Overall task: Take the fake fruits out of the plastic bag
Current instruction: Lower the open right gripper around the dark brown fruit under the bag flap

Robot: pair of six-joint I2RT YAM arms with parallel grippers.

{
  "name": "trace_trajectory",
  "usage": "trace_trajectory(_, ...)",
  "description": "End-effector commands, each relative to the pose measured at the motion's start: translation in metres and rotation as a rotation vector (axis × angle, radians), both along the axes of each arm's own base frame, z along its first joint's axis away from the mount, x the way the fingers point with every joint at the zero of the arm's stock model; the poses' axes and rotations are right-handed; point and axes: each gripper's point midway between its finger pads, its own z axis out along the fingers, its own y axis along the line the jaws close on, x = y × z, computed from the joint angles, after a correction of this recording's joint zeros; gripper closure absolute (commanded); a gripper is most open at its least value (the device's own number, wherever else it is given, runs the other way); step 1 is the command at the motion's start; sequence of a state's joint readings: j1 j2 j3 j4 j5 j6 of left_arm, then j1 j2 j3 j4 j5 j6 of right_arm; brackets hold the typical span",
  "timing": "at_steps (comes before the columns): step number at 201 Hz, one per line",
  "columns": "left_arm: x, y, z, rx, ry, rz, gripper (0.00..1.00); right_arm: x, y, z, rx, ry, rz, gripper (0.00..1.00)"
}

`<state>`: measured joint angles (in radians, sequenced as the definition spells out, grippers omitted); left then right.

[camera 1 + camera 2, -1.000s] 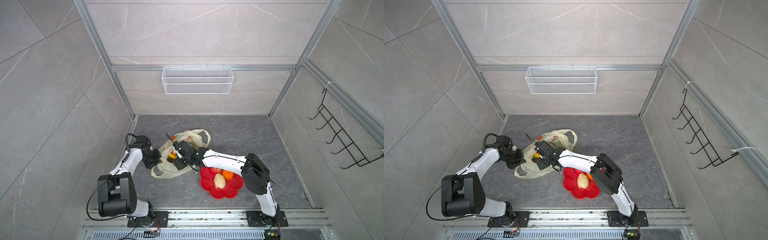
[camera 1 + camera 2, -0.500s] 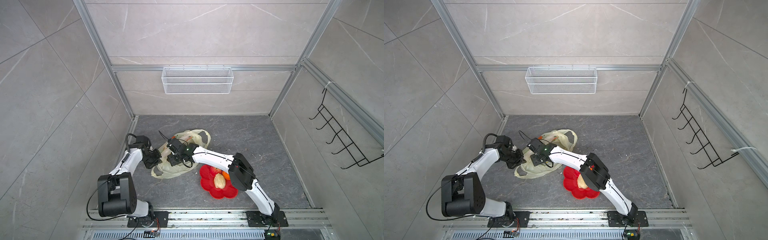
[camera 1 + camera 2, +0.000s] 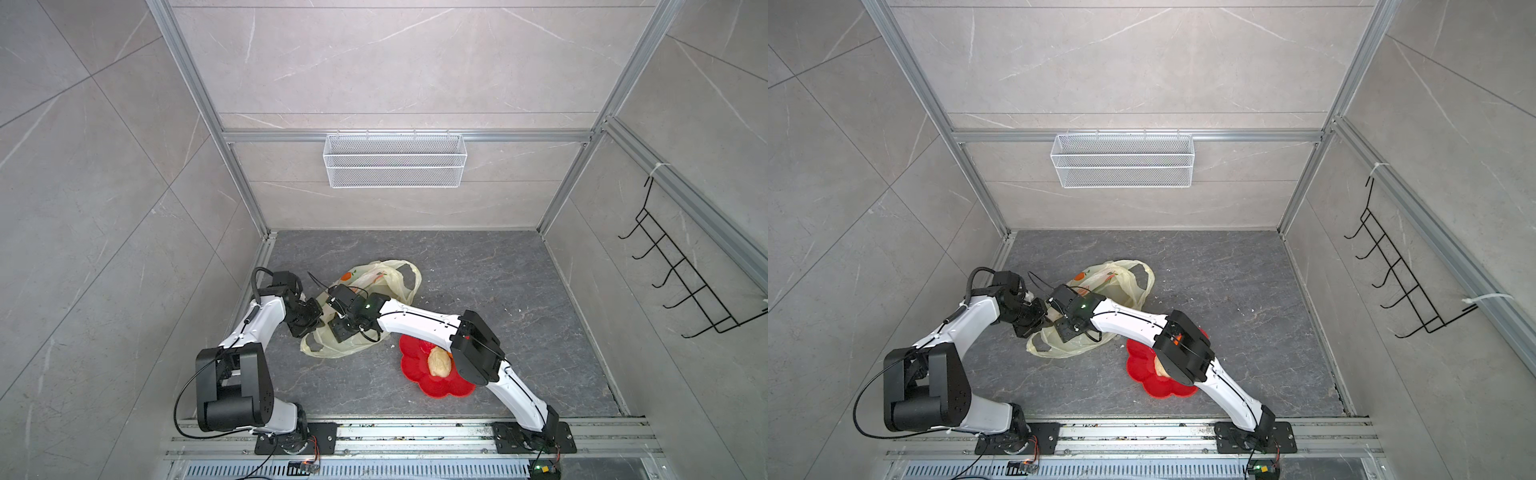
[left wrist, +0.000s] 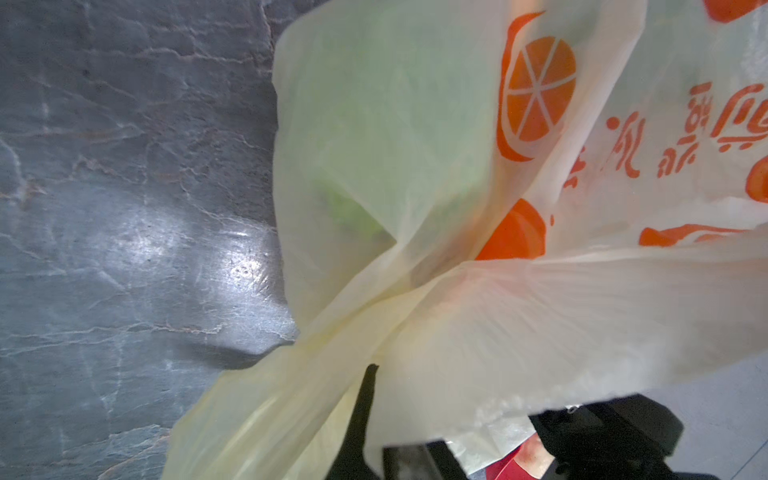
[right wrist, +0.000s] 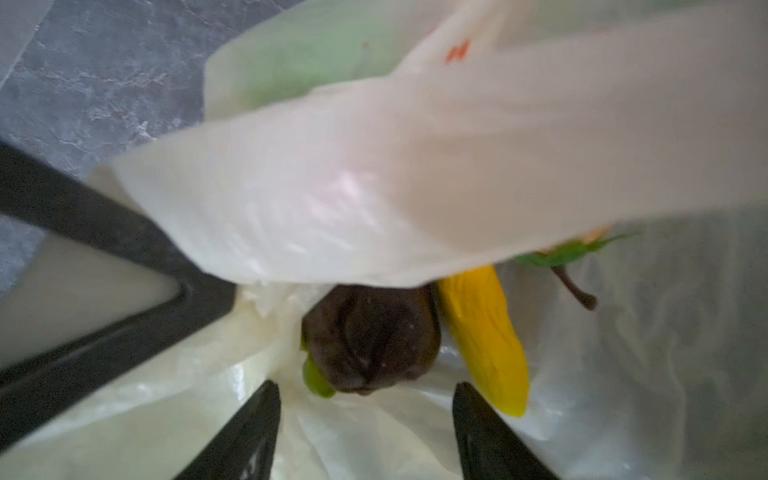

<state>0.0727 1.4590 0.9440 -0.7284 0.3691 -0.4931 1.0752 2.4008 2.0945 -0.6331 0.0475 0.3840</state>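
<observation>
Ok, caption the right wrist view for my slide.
Open right pincer inside the plastic bag, lined up on the dark brown fruit beside the yellow banana.

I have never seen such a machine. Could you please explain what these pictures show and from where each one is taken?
These are two robot arms at a grey table. Two pictures look down from above; the two others come from cameras on the arms' wrists. On the table lie a plastic bag and a red plate with a cream fruit. The left end effector is shut on the bag's film. The right end effector is open at the bag's mouth, facing a dark brown fruit and a banana.
</observation>
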Motion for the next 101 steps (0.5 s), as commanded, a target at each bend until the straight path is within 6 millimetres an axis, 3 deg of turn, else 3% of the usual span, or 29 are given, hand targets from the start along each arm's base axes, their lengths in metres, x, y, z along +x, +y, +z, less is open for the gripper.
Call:
trace_trajectory(1, 0.002, -0.001, 0.006, -0.013, -0.009, -0.008, 0.98, 0.006, -0.006, -0.017, -0.083, -0.021, -0.01, 0.31)
trace_trajectory(43, 0.002, -0.001, 0.006, -0.012, -0.008, -0.008, 0.98, 0.015, -0.005, -0.02, -0.098, -0.05, -0.038, 0.28)
trace_trajectory(101, 0.002, 0.0, 0.006, -0.005, -0.009, -0.006, 0.98, 0.02, 0.008, 0.009, 0.06, -0.039, -0.05, 0.35)
